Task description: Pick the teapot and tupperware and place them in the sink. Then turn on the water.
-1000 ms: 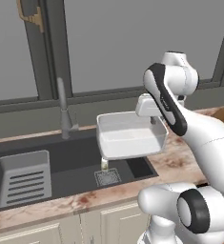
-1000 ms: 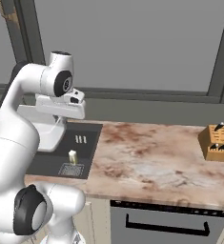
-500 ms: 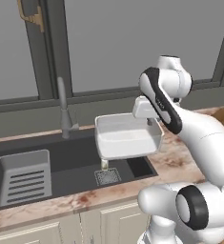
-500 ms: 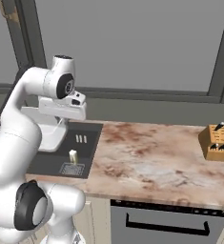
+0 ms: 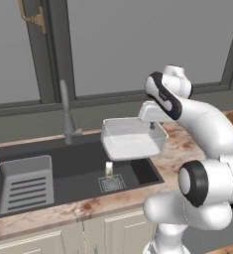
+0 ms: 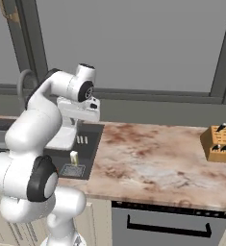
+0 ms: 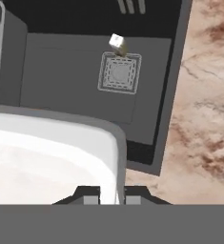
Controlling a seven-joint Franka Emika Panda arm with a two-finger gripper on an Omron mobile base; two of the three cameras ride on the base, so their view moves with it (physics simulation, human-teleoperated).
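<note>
The gripper (image 7: 108, 194) clamps the right-hand rim of the tupperware (image 5: 133, 139), one finger inside the wall and one outside, as the hand view shows at its lower edge. The white translucent container hangs in the air, held roughly level above the right part of the sink (image 5: 83, 168), with its near edge over the basin and its far side toward the window. In the left base view it sits at about 3 o'clock from the tall grey faucet (image 5: 66, 111), apart from it.

Down in the dark basin, a small pale yellowish object (image 5: 108, 169) stands just beyond the square drain grate (image 5: 111, 183); in the hand view the same object (image 7: 117, 43) lies at 12 o'clock of the grate (image 7: 119, 73), touching its edge. It is too small to tell whether it is the teapot. A grey slotted rack (image 5: 25, 184) fills the left side of the basin.

On the marbled counter (image 6: 157, 163), well to the right, a wooden knife block (image 6: 221, 143) stands near the window wall.
</note>
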